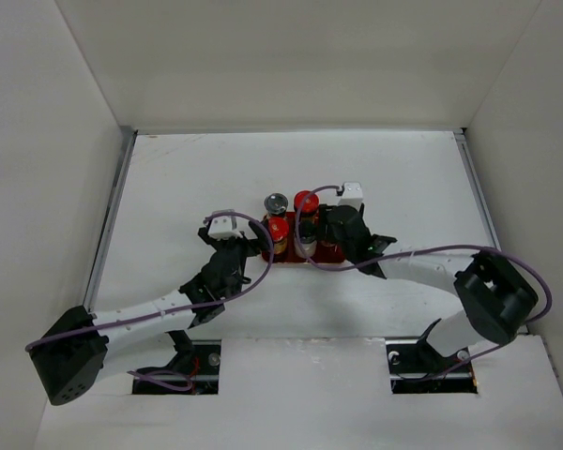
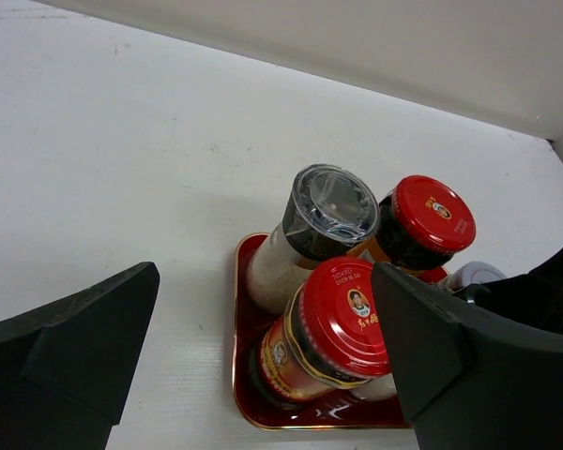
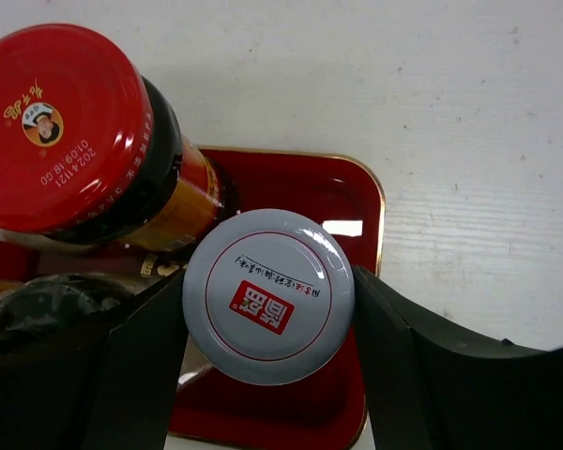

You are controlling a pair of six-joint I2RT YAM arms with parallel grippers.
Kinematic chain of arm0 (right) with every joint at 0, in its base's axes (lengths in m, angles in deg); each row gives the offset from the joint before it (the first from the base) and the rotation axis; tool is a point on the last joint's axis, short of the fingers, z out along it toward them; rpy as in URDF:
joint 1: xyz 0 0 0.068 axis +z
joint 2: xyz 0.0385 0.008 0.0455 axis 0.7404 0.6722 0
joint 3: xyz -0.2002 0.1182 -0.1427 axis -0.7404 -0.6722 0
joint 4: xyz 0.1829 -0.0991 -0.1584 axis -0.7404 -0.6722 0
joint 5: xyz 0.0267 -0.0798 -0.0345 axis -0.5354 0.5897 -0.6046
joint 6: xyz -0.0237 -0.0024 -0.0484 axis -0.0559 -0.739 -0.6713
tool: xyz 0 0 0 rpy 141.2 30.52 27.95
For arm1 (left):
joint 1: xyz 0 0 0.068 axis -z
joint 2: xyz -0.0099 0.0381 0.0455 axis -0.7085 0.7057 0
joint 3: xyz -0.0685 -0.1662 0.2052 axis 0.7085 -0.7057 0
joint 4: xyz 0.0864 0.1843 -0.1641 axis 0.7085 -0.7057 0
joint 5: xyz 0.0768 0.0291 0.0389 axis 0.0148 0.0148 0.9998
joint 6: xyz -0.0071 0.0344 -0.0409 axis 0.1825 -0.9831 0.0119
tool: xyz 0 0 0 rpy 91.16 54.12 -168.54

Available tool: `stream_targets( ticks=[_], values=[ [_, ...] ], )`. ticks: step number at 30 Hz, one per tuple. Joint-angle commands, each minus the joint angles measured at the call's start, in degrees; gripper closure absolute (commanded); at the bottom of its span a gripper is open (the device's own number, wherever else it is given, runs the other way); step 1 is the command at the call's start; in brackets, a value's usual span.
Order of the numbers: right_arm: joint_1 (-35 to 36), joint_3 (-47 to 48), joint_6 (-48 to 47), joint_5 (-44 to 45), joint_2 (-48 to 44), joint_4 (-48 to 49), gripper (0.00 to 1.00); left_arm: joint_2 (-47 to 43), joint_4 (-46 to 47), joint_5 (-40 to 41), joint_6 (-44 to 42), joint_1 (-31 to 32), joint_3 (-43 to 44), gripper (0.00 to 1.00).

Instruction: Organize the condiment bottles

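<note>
Right tool [image 3: 267, 314] clamped on grey-capped jar [image 3: 268, 292], fingers against cap sides, jar upright over free corner of red tray [image 3: 361, 183]. Left tool [image 2: 267, 319] spread wide, empty, beside tray. Standing in tray: red-capped jars [image 2: 342, 314], clear-capped jar, dark-capped jar [image 2: 330, 202] (tight cluster). Judgement: lower straight, stay clear of neighbouring red cap, release only once base seats; contact with tray floor not visible.

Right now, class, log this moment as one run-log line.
right jaws: shut on grey-capped jar | left jaws: open, empty | red tray: two red-capped jars, one clear-capped jar, one dark-capped jar standing
</note>
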Motion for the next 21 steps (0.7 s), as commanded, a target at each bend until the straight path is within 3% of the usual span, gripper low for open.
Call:
stream_targets(
  ticks=[1,3,6,14,21],
  values=[
    [0.5,3.5,0.1,4.2,-0.2,8.4,0.35,-0.6,2.2,0.2,0.4,0.3,-0.5,0.0],
    [0.6,3.2,-0.1,5.6,-0.3,8.5,0.28,-1.6,2.2,0.4,0.5,-0.5,-0.8,0.0],
    [0.8,2.8,0.1,6.2,-1.6,7.8,0.0,-3.2,1.9,1.0,0.5,-0.9,-1.4,0.0],
    [-0.2,-0.9,-0.4,9.9,-14.2,4.8,0.0,-9.3,-0.3,-1.0,0.6,-3.6,-2.3,0.0],
    [-8.9,-12.4,4.3,10.2,-27.3,5.2,0.0,-10.0,-8.7,-2.1,4.4,-7.0,-0.6,0.0]
  ],
)
